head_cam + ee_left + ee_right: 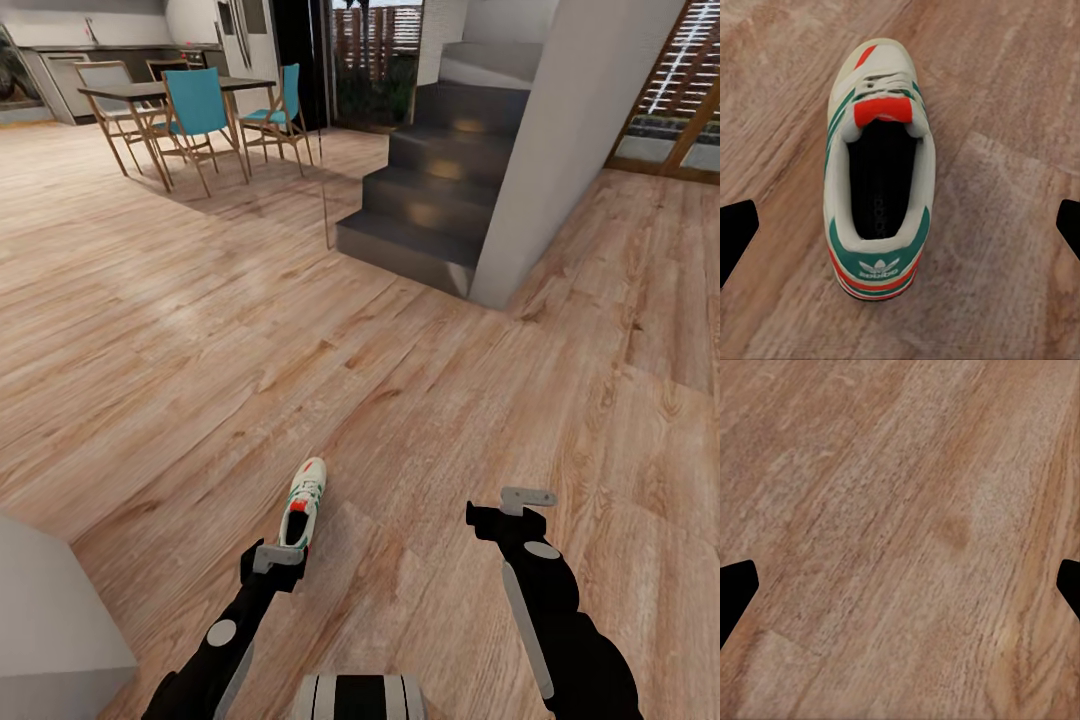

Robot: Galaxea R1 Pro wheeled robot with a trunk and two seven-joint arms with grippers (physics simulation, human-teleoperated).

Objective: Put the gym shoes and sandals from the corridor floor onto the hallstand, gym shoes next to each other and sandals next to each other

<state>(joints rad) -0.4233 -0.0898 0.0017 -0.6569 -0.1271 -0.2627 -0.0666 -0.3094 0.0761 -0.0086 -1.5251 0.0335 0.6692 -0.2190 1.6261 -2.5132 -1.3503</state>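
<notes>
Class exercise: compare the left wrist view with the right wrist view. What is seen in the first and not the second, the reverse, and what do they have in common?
First: a gym shoe seen from above, standing on the floor between the open fingertips of the left gripper. Second: bare planks under the right gripper, with a darker knot. Shared: the wood-grain corridor floor and dark fingertips at both side edges.

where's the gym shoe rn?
Head view: gym shoe lies on the corridor floor, just ahead of the left gripper, whose open jaws flank it.

head high, forward-down; wrists close over floor point(900, 510).
</notes>
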